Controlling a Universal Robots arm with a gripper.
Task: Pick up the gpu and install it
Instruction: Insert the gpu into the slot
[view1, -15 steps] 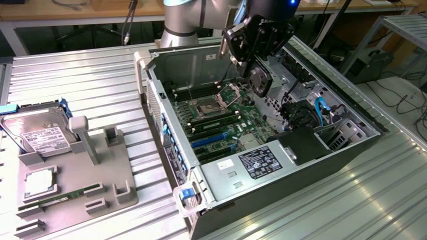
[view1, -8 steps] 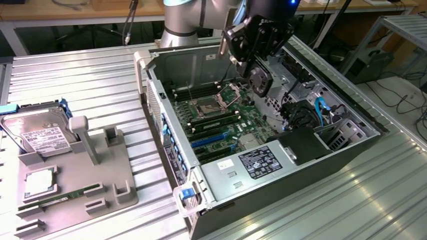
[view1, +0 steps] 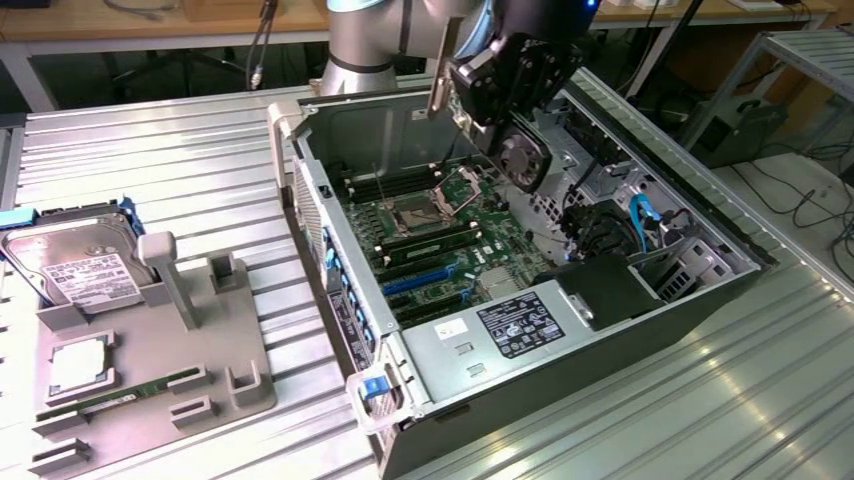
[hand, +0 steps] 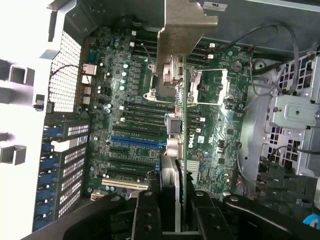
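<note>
My gripper hangs over the far end of the open computer case, shut on the gpu. In the exterior view the gpu's pale metal bracket stands upright beside the gripper, above the case's rim. In the wrist view the gpu appears edge-on, running from between my black fingers out to its grey bracket. It is held clear above the green motherboard, over the CPU sockets. The blue expansion slot lies crosswise to the card.
A grey parts fixture on the exterior view's left holds a silver hard drive, a RAM stick and a small silver square part. Cables and a black fan unit crowd the case's right side. The ribbed metal table surrounds everything.
</note>
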